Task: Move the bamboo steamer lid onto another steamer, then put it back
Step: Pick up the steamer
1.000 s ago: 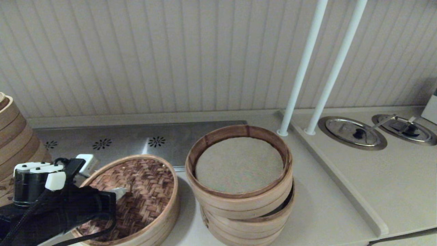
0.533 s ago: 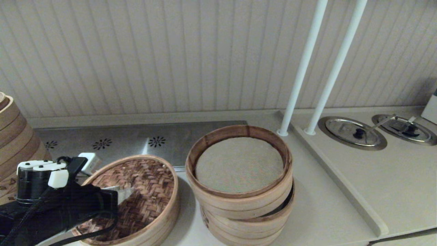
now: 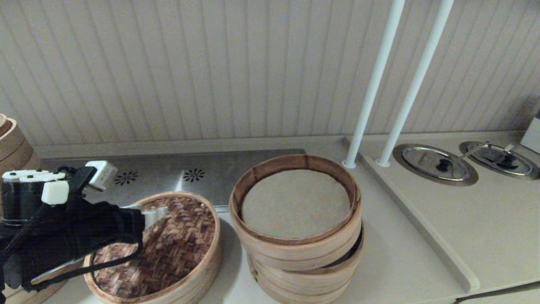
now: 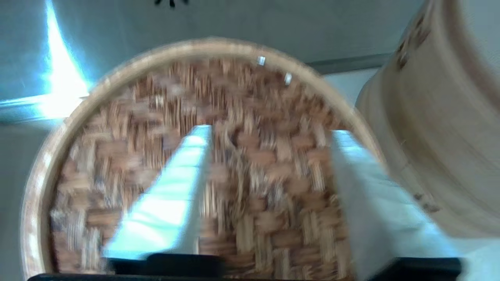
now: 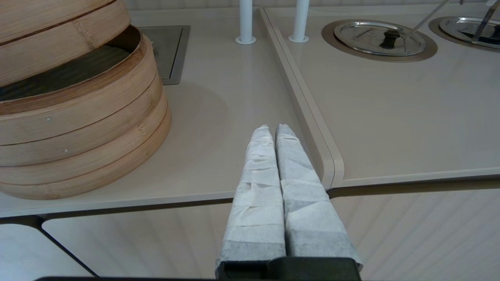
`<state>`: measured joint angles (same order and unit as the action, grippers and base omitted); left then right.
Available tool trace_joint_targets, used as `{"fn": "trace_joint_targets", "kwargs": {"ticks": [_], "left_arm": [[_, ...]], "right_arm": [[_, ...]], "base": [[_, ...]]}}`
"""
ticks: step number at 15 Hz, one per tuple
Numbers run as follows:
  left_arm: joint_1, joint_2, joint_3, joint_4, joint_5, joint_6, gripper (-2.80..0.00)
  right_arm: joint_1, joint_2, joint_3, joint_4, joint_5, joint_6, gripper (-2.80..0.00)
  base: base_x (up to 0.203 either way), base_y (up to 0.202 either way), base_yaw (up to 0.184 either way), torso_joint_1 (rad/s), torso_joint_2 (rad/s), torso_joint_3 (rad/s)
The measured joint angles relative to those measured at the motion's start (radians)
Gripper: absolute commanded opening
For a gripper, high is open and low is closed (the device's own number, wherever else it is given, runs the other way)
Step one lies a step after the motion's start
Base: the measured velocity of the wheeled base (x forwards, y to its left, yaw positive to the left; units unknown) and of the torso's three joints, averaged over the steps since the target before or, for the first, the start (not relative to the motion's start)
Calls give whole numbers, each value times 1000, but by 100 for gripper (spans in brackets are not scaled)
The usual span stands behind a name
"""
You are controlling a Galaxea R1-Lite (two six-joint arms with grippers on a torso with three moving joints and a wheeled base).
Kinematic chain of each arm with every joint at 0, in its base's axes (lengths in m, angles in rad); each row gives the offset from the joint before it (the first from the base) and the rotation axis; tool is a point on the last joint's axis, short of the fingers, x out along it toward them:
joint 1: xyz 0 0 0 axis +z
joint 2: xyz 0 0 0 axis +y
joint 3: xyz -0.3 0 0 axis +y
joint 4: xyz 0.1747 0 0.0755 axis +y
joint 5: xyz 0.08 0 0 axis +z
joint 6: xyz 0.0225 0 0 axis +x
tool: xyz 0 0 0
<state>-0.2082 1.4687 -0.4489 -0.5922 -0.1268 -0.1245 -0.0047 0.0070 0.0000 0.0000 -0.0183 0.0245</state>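
Left gripper above the bamboo steamer lid, fingers spread apart, nothing between them, hovering over the woven top; lid sits on a low tray that I judge to be another steamer, just left of the multi-tier stack; lid's knot loop not made out. Risk, as judgement: the lid's near edge looks raised, so it may be seated askew; a regrip on flat weave could slip, or a sideways carry could clip the stack's rim. Right gripper parked right of the stack, fingers pressed together.

Lid knot, near rim — arm-hidden.
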Motion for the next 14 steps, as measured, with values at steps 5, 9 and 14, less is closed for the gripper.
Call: {"fn": "trace_joint_targets", "kwargs": {"ticks": [5,9,14], "left_arm": [[-118,46,-201,175,43,-3,-280],[-286,153,-277,172,221,0,-280],[-389,270,-322,165,281,-1,-280]], "right_arm": [[0,0,0,0,0,0,-280],[0,0,0,0,0,0,-280],[0,0,0,0,0,0,-280]], "base": [[0,0,0,0,0,0],[0,0,0,0,0,0],[0,0,0,0,0,0]]}}
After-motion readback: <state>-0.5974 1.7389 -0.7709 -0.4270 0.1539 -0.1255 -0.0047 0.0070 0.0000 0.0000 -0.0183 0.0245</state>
